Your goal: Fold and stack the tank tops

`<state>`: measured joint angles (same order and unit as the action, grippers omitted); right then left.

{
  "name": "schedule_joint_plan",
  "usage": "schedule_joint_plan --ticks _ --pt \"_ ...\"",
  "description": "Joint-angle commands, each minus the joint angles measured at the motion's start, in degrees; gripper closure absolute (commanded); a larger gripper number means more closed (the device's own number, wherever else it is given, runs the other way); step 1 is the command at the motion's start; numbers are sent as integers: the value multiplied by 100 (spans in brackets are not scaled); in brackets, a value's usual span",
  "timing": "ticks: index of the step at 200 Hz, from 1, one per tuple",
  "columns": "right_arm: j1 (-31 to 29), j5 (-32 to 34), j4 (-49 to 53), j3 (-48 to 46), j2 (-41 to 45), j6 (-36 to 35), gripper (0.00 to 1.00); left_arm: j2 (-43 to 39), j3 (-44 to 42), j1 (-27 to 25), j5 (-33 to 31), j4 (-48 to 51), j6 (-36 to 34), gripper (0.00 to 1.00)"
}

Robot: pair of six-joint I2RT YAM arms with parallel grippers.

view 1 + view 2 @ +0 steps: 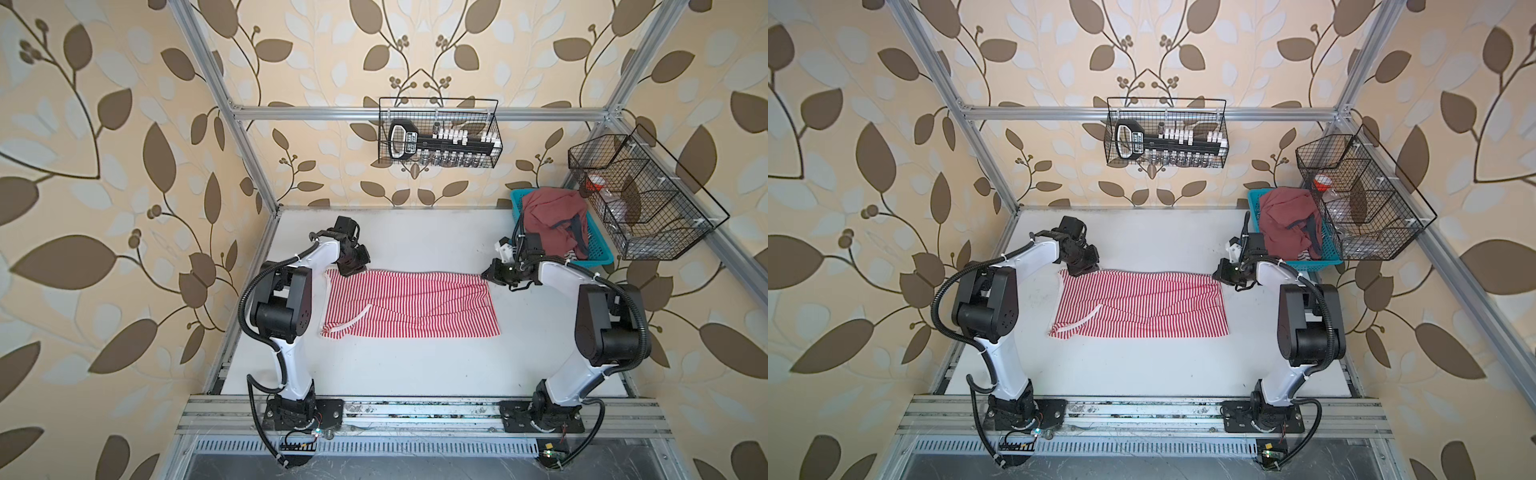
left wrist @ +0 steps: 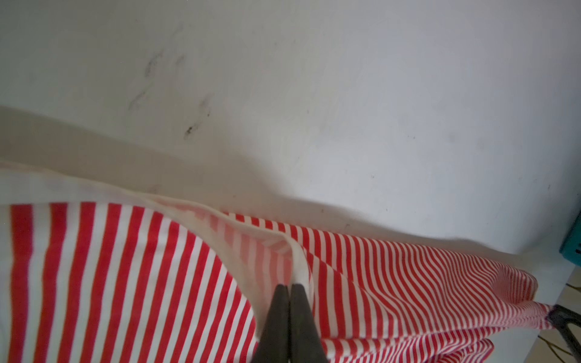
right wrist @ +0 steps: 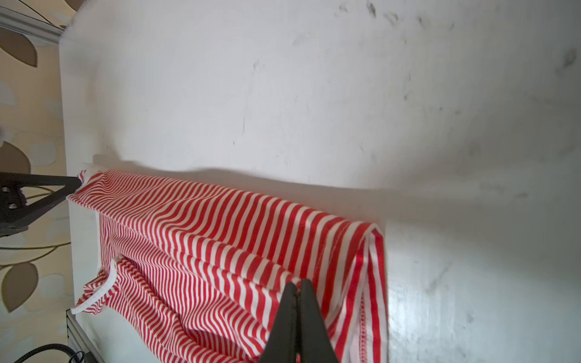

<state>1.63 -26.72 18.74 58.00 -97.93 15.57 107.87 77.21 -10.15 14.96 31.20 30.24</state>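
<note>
Starting left, what had the left gripper (image 2: 290, 286) got? (Op 1 asking.)

Op 2: Jaws were pinched fully together on the white-bound edge of the striped tank top (image 1: 411, 305), at its far-left corner. The cloth lay spread on the table (image 1: 415, 370) btw. the arms.

Op 1: And the right gripper (image 3: 297, 284)?

Op 2: Same, clamped tight on the far-right hem corner. The dusty red top (image 1: 548, 220) sat heaped in the blue basket (image 1: 598, 257) at back right, not held.

Op 1: Handling?

Op 2: Prob. light, limp, stretchy knit (the lifted far edge threw a shadow on the table), so it'd droop w/o tension. Best holds were the bound edge and the stitched hem, both corners together.
</note>
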Motion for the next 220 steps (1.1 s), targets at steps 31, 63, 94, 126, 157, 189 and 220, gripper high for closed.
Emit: schedule_joint_plan --ticks 31,63,94,126,157,189,220 --pt "27 240 -184 -651 278 59 99 -700 -693 -148 64 -167 164 100" --pt "22 351 -225 -857 350 128 99 -870 -1163 -316 3 -223 212 100" --pt "22 353 -241 -931 330 165 99 -940 -1469 -356 -75 -235 240 100" --pt "28 408 -208 -949 283 152 94 -951 -1592 -356 -73 -176 282 87" --pt "22 429 -155 -914 268 154 79 -1198 -1413 -357 -53 187 222 75" --pt "22 430 -146 -879 296 174 72 -1567 -805 -361 -403 980 -91 56" --pt "22 455 -97 -886 335 183 71 -1230 117 -240 -1606 1690 -286 44"
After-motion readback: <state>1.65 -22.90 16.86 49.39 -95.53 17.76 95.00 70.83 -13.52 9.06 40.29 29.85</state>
